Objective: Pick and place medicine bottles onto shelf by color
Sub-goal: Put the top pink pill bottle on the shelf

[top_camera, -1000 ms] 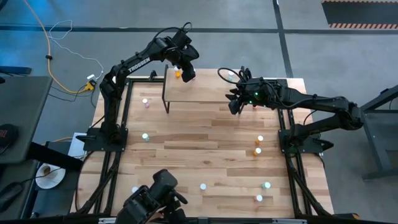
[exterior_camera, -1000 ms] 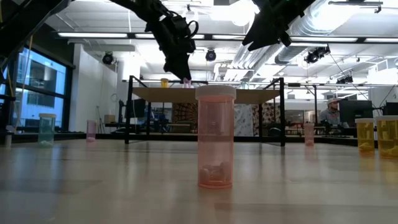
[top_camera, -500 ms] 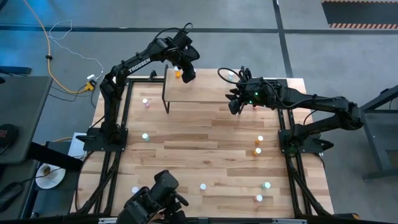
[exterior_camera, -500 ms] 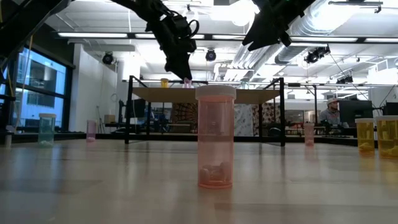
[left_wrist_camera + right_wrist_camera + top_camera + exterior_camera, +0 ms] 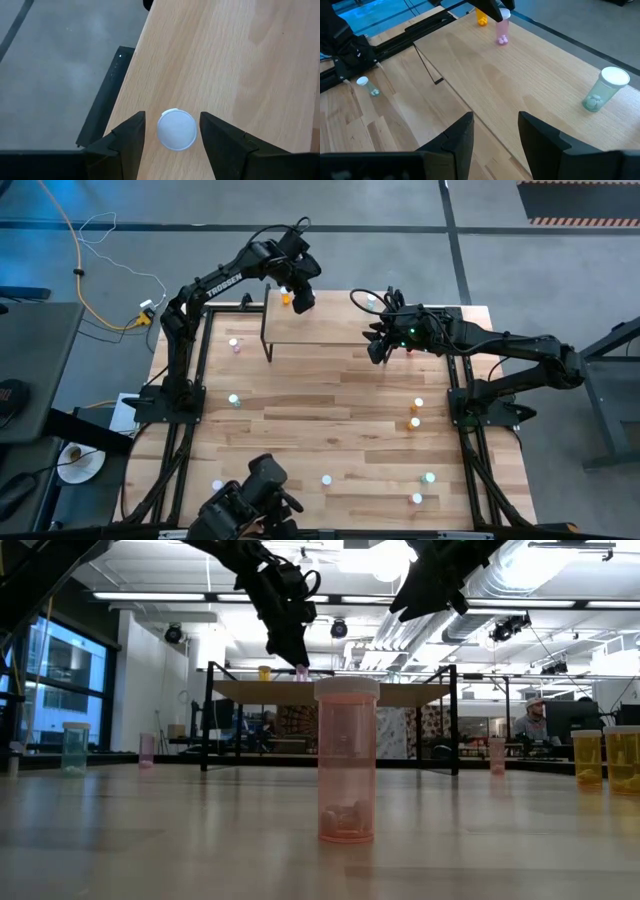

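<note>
The shelf (image 5: 318, 325) stands at the table's far middle. On its far left corner a pink bottle (image 5: 502, 29) stands upright, its white cap (image 5: 177, 130) between the open fingers of my left gripper (image 5: 172, 137). Bare wood shows on both sides of the cap. An orange bottle (image 5: 286, 298) stands just beside it, and a teal bottle (image 5: 602, 91) stands on the shelf's far right part. My right gripper (image 5: 377, 352) hovers open over the shelf's right end, with nothing between its fingers (image 5: 495, 135).
Loose bottles stand about the table: pink (image 5: 235, 345) and teal (image 5: 234, 399) on the left, two orange (image 5: 416, 413) on the right, several near the front edge (image 5: 326, 478). One pink bottle (image 5: 346, 760) stands close before the low camera.
</note>
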{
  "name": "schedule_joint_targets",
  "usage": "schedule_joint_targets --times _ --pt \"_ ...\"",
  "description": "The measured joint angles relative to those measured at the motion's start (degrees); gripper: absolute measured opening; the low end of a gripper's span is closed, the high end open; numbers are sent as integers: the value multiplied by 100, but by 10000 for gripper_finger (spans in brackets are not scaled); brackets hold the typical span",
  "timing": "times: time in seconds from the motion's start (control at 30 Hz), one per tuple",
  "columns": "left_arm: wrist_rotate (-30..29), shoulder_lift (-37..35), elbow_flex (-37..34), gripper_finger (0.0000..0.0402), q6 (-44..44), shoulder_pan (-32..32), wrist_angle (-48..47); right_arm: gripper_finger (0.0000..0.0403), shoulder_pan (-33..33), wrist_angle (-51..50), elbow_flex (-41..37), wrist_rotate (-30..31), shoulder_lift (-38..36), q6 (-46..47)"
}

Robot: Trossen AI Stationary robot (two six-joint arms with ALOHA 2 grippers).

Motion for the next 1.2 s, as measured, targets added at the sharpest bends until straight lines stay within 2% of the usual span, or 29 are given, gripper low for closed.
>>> schedule_joint_targets --times 0.5,0.7,0.77,1.0,1.2 --pt "-16 -20 978 180 2 -22 -543 147 0 -28 -1 0 0 0" --pt "29 -20 1178 180 13 -31 -1110 147 0 -72 1 -17 0 123" --pt "103 -15 1175 180 91 -31 -1366 147 2 -107 1 -31 0 127" --pt "994 -21 1175 180 244 -33 -1706 147 1 -167 -1 -39 0 258" --pt "1019 -31 1175 180 215 -170 -1892 147 2 -170 1 -21 0 100"
